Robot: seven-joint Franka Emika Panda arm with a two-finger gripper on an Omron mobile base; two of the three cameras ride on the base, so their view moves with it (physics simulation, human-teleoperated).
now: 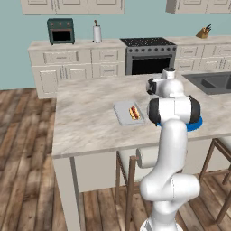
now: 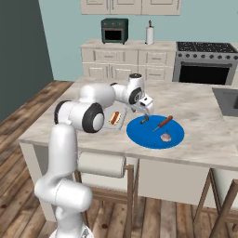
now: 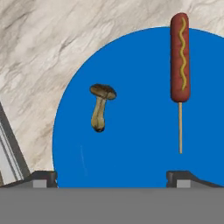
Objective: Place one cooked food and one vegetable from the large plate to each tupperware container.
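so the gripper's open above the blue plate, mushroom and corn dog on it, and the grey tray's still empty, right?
Not empty: the right base view shows a hot dog already in the grey tray. The rest holds: gripper open above the blue plate, mushroom and corn dog on it.

Glossy white rounded arm segments, dark joint rings, small dark-tipped gripper (image 2: 148, 110).
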